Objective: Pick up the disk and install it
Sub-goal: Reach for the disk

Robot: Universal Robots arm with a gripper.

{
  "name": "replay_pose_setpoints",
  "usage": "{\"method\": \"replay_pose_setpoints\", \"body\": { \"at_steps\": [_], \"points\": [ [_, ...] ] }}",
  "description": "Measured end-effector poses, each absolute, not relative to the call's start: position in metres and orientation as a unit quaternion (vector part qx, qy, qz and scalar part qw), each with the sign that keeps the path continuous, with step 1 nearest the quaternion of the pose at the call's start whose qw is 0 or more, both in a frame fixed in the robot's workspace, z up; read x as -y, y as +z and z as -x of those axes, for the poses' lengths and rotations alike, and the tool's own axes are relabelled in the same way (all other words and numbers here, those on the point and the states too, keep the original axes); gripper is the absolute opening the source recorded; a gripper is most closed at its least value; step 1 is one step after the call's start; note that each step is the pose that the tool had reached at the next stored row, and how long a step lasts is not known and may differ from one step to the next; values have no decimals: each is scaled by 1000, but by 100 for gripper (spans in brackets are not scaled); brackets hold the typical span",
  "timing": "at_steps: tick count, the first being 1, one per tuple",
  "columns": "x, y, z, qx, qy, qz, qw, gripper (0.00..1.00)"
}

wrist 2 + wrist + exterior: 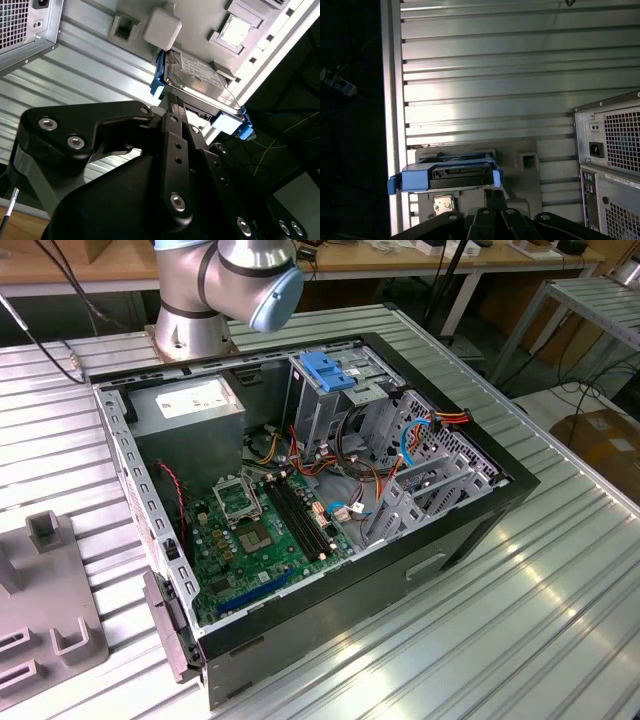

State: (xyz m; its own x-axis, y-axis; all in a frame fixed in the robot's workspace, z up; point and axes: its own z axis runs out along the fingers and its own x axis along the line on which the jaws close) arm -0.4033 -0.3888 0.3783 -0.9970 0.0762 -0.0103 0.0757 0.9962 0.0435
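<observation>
— How far along are we?

— Exterior view first. The arm (230, 280) leaves the frame at twelve o'clock, and the open computer case (330, 490) sits mid-picture. Its drive cage (335, 405) stands at one o'clock from the motherboard (260, 530), with the blue latch (328, 370) on top. A grey fixture (45, 610) lies at eight o'clock on the table (500, 640).

— And the drive itself?

— In the second wrist view the disk (200, 77) is label up in its blue bracket (157, 75). It lies over the fixture, outside the case, with my gripper (175, 102) right at its near edge. The first wrist view shows it end-on, just beyond the gripper. I'd judge the pick-up is underway at most, and the install is not yet done.

— Jaws?

— I cannot tell whether they're wide, narrow or clamped on it.
</observation>
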Motion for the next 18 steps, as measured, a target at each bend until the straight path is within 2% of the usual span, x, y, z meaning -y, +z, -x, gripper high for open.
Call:
{"method": "replay_pose_setpoints", "body": {
  "at_steps": [18],
  "points": [
    [383, 375, 461, -999, 22, -38, 6, 10]
  ]
}}
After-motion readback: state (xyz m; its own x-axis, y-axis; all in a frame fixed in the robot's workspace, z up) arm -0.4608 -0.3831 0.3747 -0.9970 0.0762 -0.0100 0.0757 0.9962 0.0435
